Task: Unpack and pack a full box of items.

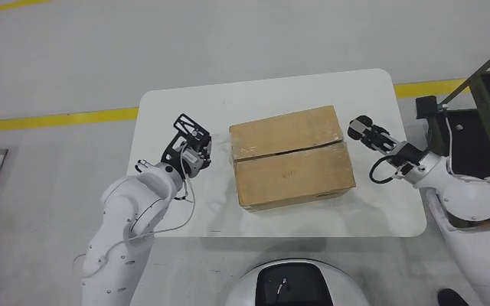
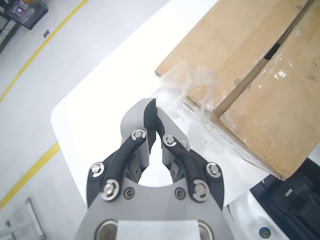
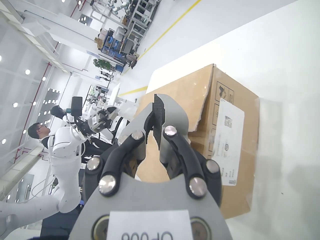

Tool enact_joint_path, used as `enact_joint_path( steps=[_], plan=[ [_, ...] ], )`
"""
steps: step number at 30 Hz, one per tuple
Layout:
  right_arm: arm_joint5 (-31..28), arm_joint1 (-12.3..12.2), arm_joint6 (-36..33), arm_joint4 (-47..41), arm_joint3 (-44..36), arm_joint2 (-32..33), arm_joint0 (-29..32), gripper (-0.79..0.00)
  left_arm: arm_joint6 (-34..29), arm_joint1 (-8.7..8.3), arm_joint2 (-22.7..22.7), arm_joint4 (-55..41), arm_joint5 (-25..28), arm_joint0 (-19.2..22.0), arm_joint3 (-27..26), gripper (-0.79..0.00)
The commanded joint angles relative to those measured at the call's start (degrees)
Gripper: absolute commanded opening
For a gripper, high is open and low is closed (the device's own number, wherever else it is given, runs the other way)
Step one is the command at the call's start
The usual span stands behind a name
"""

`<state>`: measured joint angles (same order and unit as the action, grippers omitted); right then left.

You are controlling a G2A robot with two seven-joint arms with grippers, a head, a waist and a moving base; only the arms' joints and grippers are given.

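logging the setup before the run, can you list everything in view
cardboard box: 1, brown, middle of the table, top flaps closed
clear tape: loose strips, transparent, on the box end by the left gripper
label: 1, white, on the box end facing the right gripper
table: 1, white, under the box
floor line: yellow, behind the table
left gripper: 1, grey and black, shut, beside the taped end
right gripper: 1, grey and black, shut, beside the labelled end

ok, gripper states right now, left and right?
Left gripper: fingers closed, tips by the loose tape on the box; grip on tape cannot be told.
Right gripper: fingers closed, holding nothing, beside the box.
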<state>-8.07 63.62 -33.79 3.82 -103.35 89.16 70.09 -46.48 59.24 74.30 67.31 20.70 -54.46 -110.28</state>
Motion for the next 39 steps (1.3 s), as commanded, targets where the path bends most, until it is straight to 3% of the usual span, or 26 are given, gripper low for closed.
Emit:
enact_joint_path(
  steps=[1,12,26,33,39],
  plan=[
    [-0.1,0.1,0.0,0.1,0.3,-1.5,-0.8,-0.785,0.3,-0.07,0.6,0.2,-0.3,-0.5,-1.2,-0.785],
    [0.7,2.2,1.2,-0.4,14.9,-15.4,-12.3,-0.785,0.5,-0.50,4.6,0.6,-2.0,-3.5,-5.0,-0.785],
    [1.6,3.1,1.0,0.1,19.6,-19.1,-15.9,-0.785,-0.2,-0.94,8.9,-1.1,-2.6,-6.5,-9.5,-0.736],
    [2.1,3.2,0.7,0.7,19.9,-19.4,-16.3,-0.785,1.1,-0.83,7.1,-2.1,-1.4,-5.0,-12.7,-0.705],
    [2.2,3.3,0.6,1.2,19.8,-19.7,-16.6,-0.785,1.8,-0.47,2.6,-1.0,-0.3,-2.3,-13.3,-0.690]
  ],
)
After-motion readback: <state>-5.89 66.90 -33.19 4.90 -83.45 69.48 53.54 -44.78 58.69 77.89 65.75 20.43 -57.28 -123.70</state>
